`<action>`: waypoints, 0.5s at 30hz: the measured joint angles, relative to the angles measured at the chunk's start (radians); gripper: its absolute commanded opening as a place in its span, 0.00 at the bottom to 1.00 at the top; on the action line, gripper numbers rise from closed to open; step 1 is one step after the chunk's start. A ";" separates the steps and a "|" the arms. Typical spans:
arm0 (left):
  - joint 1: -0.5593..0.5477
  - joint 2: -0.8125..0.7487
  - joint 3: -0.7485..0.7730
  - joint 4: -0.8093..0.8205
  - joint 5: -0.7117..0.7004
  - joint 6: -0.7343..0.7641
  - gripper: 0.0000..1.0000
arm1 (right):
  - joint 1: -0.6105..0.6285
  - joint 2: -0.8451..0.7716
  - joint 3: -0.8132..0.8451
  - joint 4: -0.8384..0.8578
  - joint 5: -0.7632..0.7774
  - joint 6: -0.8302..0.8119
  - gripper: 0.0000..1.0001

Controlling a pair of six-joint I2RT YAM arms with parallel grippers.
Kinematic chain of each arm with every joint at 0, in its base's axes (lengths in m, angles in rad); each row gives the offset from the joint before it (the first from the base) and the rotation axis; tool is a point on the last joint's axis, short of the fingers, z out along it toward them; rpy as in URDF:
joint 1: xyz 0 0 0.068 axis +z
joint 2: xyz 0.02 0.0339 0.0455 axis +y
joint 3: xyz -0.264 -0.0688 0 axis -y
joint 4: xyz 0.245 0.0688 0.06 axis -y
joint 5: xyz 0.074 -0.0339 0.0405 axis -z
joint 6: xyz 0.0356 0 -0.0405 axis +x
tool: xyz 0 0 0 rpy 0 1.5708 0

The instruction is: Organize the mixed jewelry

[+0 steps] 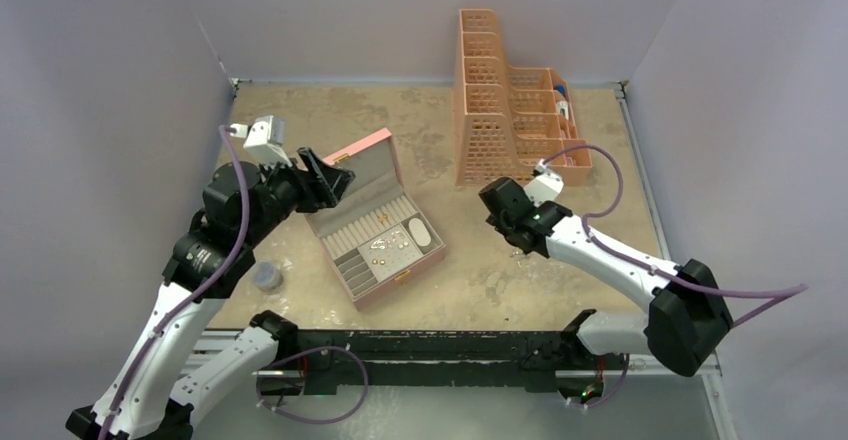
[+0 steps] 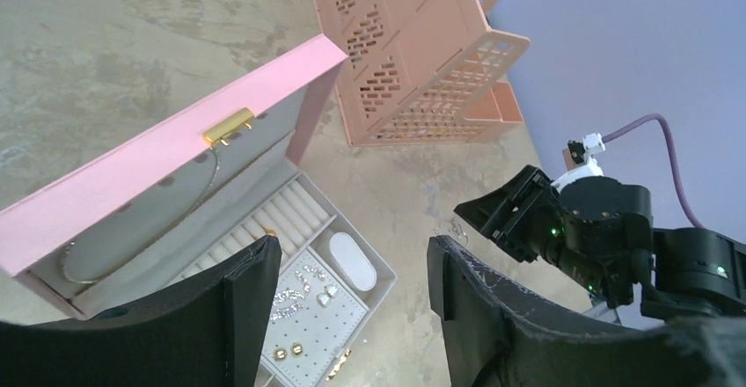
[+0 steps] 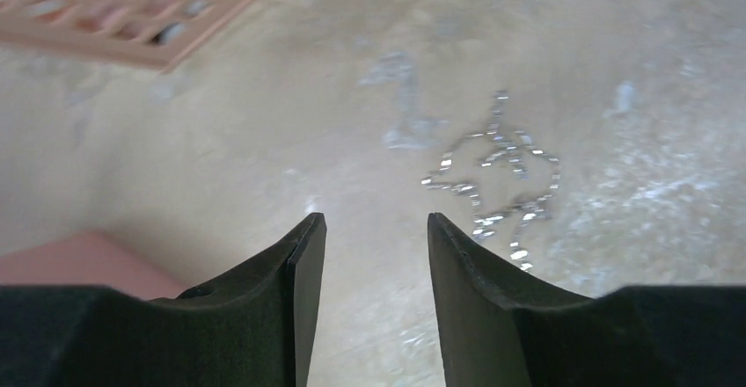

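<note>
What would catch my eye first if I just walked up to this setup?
Probably the open pink jewelry box in the middle of the table, its tray dotted with tiny gold and silver pieces. Behind it to the right stands a tall peach perforated organizer. A thin silver chain lies loose on the table, just ahead of the open right gripper.
</note>
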 measured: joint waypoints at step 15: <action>0.000 0.024 -0.031 0.023 0.061 -0.011 0.63 | -0.167 0.182 -0.072 0.053 -0.062 -0.063 0.40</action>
